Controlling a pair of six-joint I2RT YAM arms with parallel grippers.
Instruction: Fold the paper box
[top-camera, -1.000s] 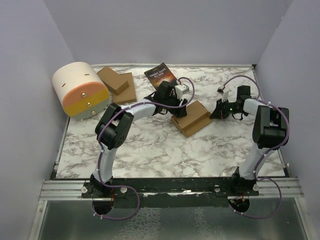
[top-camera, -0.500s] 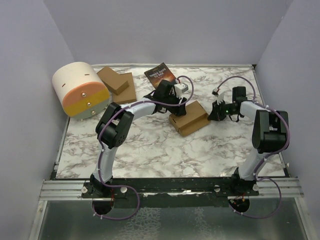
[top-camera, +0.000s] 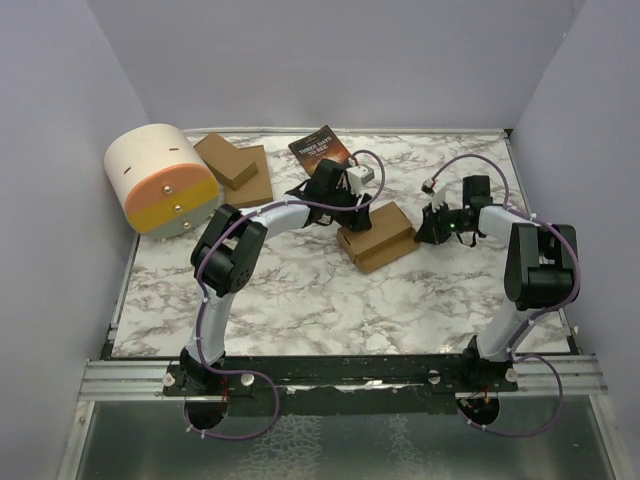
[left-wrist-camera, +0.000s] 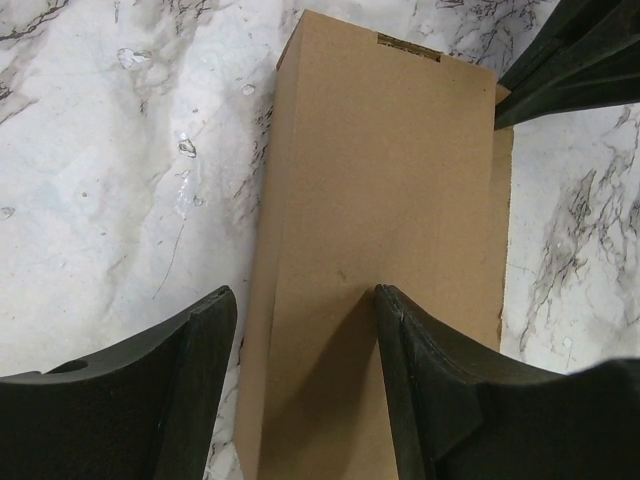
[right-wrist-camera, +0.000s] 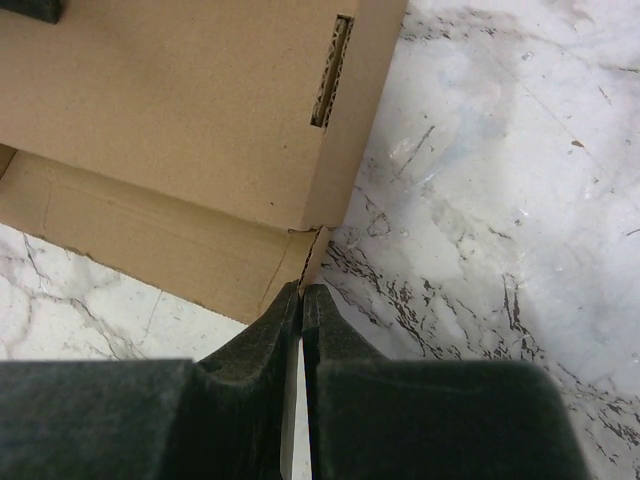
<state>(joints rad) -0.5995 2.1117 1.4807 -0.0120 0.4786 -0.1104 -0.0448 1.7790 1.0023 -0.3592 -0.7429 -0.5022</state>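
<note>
three pale lilac walls (top-camera: 330, 60) close in a white marble-patterned table (top-camera: 300, 290), with a metal rail along its near edge where the arm bases sit. the paper box (top-camera: 380, 238), folded up into a low brown brick, lies slantwise near the middle of the table, a little toward the far side.

the left gripper (top-camera: 348, 208) hangs over the box's far left end with its fingers apart. in the left wrist view one finger (left-wrist-camera: 440, 400) is over the box top (left-wrist-camera: 380, 200) and the other (left-wrist-camera: 170, 400) is over bare marble beside its long edge.

the right gripper (top-camera: 432, 225) is at the box's right end with its fingers pressed together, tips at a corner of the box (right-wrist-camera: 180, 100) where a flap seam shows. whether they pinch cardboard cannot be told.

most of the open marble lies between the box and the near rail. along the far left stand a cream-and-orange drum (top-camera: 160, 180), a stack of flat cardboard pieces (top-camera: 238, 170) and a dark book (top-camera: 320, 148).
</note>
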